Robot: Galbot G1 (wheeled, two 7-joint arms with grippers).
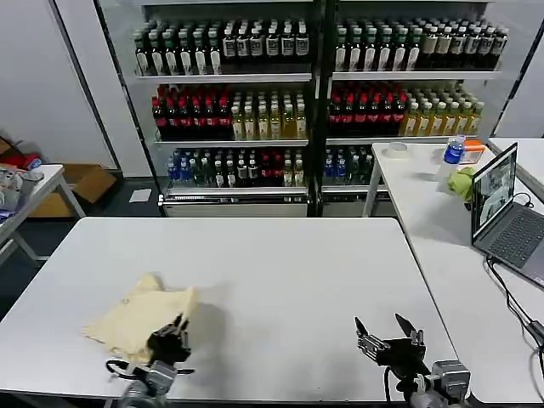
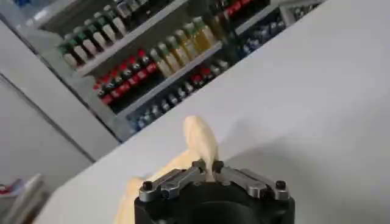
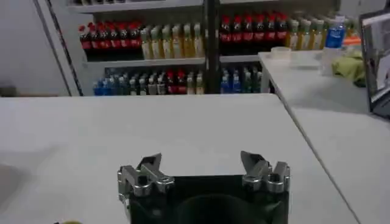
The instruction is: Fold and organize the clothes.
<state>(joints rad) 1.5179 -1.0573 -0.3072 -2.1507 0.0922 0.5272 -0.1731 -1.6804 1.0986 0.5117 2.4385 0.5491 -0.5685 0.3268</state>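
Lying crumpled on the near-left part of the smooth white rectangular table [image 1: 280,255] is the pale cream-yellow soft fabric garment [image 1: 136,319]; matte, plain, with loose rounded folds and one raised lobe at its right edge; no label or print can be made out on it. The left gripper [image 1: 170,338], black with grey metal finger links, sits at the garment's near-right edge; in the left wrist view its fingers [image 2: 183,178] are drawn together on a thin upright fold of the cloth [image 2: 201,143], which stands up between them. The right gripper [image 1: 387,333], same black-and-metal build, hovers over bare tabletop at near right, well apart from the garment; its pincer is spread wide and grips nothing [image 3: 204,173]. Far side: shelving [image 1: 314,102] with rows of bottles, dark, red, yellow-green and blue; labels too small to read. Far right: an open grey laptop [image 1: 506,212] on a second white table [image 1: 425,195].
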